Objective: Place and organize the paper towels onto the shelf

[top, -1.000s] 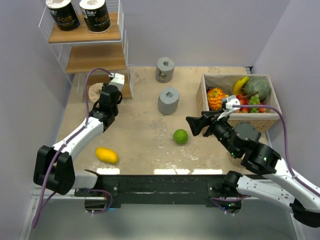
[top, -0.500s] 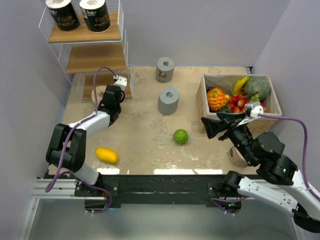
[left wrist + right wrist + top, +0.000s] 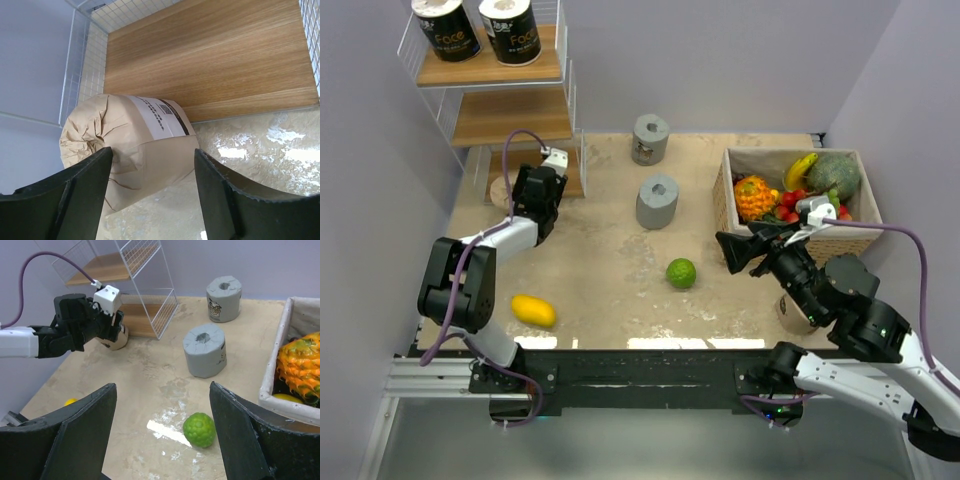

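The shelf (image 3: 510, 115) stands at the back left, with two black-wrapped rolls (image 3: 445, 28) (image 3: 510, 28) on its top board. My left gripper (image 3: 535, 190) is open at the bottom board (image 3: 210, 60). A tan roll (image 3: 130, 145) lies on its side on the table against that board's front edge, reaching past the left fingertip of my left gripper. Two grey rolls (image 3: 658, 200) (image 3: 651, 138) stand upright mid-table and also show in the right wrist view (image 3: 205, 350) (image 3: 224, 299). My right gripper (image 3: 740, 250) is open and empty above the table.
A green fruit (image 3: 681, 272) lies below my right gripper. A yellow fruit (image 3: 534, 310) lies near the front left. A wicker basket (image 3: 725, 200) of fruit stands at the right. A second tan roll (image 3: 792, 312) sits partly hidden under my right arm.
My left arm has moved its elbow forward toward the shelf while its gripper stayed by the tan roll at the bottom shelf. My right gripper has drawn back to the right.
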You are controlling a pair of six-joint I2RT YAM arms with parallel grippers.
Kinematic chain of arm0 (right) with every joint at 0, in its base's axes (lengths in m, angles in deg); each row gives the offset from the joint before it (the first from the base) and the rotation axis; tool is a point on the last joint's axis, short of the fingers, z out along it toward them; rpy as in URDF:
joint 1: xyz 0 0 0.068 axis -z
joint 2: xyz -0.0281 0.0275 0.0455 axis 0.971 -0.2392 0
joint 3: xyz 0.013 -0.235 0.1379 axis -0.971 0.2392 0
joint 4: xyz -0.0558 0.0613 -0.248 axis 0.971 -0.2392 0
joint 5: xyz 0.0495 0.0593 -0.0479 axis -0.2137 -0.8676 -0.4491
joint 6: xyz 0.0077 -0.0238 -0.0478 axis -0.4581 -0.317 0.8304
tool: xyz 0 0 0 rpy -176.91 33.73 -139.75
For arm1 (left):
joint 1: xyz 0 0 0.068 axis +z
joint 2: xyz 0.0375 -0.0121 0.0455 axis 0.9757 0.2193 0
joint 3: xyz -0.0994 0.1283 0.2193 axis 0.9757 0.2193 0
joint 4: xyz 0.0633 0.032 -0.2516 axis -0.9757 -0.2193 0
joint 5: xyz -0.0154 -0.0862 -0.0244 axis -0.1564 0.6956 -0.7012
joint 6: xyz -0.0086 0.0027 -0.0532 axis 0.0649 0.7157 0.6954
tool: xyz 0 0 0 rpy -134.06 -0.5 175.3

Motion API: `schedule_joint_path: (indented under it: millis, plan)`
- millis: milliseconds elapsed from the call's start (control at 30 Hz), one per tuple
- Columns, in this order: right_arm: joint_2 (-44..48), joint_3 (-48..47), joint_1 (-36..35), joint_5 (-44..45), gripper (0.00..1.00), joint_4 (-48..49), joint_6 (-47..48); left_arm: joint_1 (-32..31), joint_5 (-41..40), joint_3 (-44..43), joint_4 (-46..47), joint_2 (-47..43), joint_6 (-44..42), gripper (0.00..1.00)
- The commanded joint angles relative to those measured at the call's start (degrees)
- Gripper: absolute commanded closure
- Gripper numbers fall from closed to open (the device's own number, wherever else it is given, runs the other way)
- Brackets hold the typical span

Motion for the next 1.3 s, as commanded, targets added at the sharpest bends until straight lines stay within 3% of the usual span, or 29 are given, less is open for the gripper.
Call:
schedule_joint_path:
  millis: [0,167,267,367,500,600,900,1100,1267]
  plan:
    - [0.85,-1.83,0.07,1.76,0.21,0.10,0.77,-0.21,-2.56,-1.90,-0.58,-4.63,3.74,0.29]
    - [1.38,0.19,0.07,1.06,0.21,1.95,0.51,-0.30,-3.26,0.83,-2.60,-12.63,12.35,0.31]
    - [1.11,0.72,0.07,0.27,0.21,2.39,0.60,-0.21,-1.17,-0.31,-6.82,-14.66,15.61,0.31]
    - [1.38,0.81,-0.02,-0.08,0.21,2.30,0.69,-0.12,-0.55,-1.46,-14.35,-15.81,24.12,0.32]
    - [2.17,1.33,0.07,-0.35,0.21,2.65,0.77,1.10,3.22,-1.98,-22.02,-17.04,36.67,0.42]
    - [2.87,1.68,0.07,-0.52,0.21,2.30,0.51,1.99,9.82,-1.20,-24.84,-17.74,40.13,0.47]
    - [3.84,2.74,0.07,-0.70,0.21,2.65,0.24,1.99,8.16,-0.58,-29.24,-13.18,40.32,0.60]
    - [3.05,2.65,0.07,-1.49,0.21,4.24,0.33,0.67,-0.62,-5.49,-30.47,-5.98,30.59,0.67]
    - [3.66,3.09,0.07,-1.49,0.21,4.59,0.33,-5.74,-15.74,-5.94,-26.87,-0.18,20.37,0.68]
